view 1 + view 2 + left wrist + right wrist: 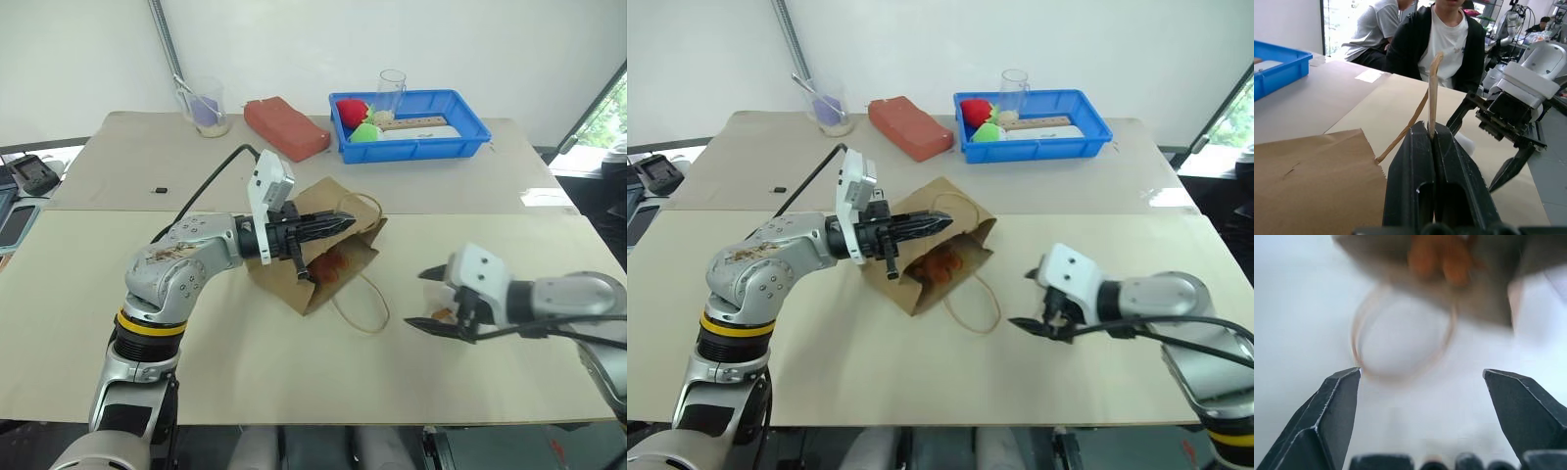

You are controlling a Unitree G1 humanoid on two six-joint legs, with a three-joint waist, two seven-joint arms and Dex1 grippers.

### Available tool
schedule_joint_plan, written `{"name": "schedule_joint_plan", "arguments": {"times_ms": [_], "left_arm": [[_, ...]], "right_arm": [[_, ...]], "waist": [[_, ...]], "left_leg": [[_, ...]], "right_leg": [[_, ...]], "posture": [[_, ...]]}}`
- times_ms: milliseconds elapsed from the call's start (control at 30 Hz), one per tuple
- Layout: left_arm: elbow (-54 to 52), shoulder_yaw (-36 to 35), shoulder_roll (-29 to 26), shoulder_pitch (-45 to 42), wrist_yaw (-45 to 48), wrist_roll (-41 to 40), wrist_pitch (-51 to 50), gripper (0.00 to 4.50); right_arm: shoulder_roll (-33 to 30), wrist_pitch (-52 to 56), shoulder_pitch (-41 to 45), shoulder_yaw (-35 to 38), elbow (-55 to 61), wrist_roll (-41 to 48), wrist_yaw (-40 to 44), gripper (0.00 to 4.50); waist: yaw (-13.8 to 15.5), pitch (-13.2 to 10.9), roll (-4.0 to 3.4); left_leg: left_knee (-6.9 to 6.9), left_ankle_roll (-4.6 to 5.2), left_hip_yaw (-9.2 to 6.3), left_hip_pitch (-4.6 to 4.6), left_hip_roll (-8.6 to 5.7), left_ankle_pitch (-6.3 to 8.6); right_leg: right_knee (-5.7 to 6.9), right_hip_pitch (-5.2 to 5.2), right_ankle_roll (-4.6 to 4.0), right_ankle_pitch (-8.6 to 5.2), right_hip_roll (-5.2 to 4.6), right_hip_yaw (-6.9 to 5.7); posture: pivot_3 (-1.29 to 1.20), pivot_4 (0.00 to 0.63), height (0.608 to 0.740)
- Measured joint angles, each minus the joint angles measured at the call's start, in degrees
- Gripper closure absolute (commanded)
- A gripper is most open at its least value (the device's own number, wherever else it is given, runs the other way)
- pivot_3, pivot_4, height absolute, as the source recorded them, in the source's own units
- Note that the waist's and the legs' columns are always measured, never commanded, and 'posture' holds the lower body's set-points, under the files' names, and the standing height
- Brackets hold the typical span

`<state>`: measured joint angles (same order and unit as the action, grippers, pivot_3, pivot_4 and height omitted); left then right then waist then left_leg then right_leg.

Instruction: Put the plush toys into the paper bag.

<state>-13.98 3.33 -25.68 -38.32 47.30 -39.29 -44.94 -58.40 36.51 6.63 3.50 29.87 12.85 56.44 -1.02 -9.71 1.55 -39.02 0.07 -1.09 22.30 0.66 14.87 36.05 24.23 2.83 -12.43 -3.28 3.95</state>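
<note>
The right gripper (431, 299) gapes empty above the table; the left gripper (1432, 142) pinches the paper bag (328, 264) handle, orange feet (1439, 257) visible inside.

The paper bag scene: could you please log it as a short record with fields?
paper bag: on its side on the table, mouth toward the right gripper
handles: upper handle pinched in the left gripper; lower handle flat on the table
plush toy: orange feet visible inside the bag mouth
right gripper: open, empty, apart from the bag
far side: blue bin, red-brown block, two clear cups
</note>
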Motion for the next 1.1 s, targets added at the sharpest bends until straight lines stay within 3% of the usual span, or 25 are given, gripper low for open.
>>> {"name": "schedule_joint_plan", "arguments": {"times_ms": [167,200,600,800,933,1100], "left_arm": [[-0.1,0.0,-0.2,0.4,0.3,0.0,0.0,4.5],[-0.1,0.0,-0.2,0.4,0.3,0.1,0.0,4.5],[-0.1,0.0,-0.2,0.4,0.1,0.1,0.0,4.5],[0.0,-0.4,-0.2,0.3,-0.4,-0.5,-0.1,4.5],[0.4,-1.6,0.3,-1.2,-0.5,-2.4,-1.4,4.5],[0.5,-2.8,0.6,-2.5,-0.8,-4.9,-3.2,4.5]], "right_arm": [[-1.6,-5.4,-3.3,0.4,-8.9,-5.4,-3.2,0.05],[-1.6,-5.4,-3.3,0.4,-9.8,-5.5,-3.5,0.29],[-1.5,-7.5,-3.4,0.3,-12.0,-7.2,-4.0,4.34],[-0.3,-3.4,-2.5,1.4,-7.2,0.4,0.0,4.46],[7.6,5.7,6.9,0.7,0.0,9.4,-2.3,4.46],[16.3,11.8,14.8,-3.3,0.1,12.3,-9.4,4.46]], "waist": [[-0.1,0.0,0.01],[-0.1,0.0,0.01],[0.1,0.0,0.01],[0.0,0.0,0.01],[-0.4,0.0,0.03],[0.2,0.0,0.03]], "left_leg": [[-0.01,0.0,0.04,0.0,0.0,0.0],[-0.01,0.0,0.03,0.0,0.01,0.0],[-0.02,0.0,0.02,0.0,0.0,0.0],[-0.02,0.0,-0.02,-0.01,0.03,0.0],[-0.05,-0.01,-0.08,-0.03,0.06,0.0],[-0.05,-0.01,-0.13,0.05,0.02,0.0]], "right_leg": [[0.01,0.02,0.0,0.0,0.01,0.05],[0.02,0.02,0.0,0.0,0.02,0.04],[0.0,-0.01,0.0,0.0,0.0,0.04],[0.02,-0.01,0.0,0.0,0.03,0.04],[0.05,-0.03,-0.02,0.02,0.08,0.03],[0.04,0.01,0.01,-0.01,0.03,-0.02]], "posture": [[0.0,0.15,0.74],[0.0,0.15,0.74],[0.0,0.15,0.74],[0.0,0.15,0.74],[0.0,0.15,0.74],[0.0,0.15,0.74]]}}
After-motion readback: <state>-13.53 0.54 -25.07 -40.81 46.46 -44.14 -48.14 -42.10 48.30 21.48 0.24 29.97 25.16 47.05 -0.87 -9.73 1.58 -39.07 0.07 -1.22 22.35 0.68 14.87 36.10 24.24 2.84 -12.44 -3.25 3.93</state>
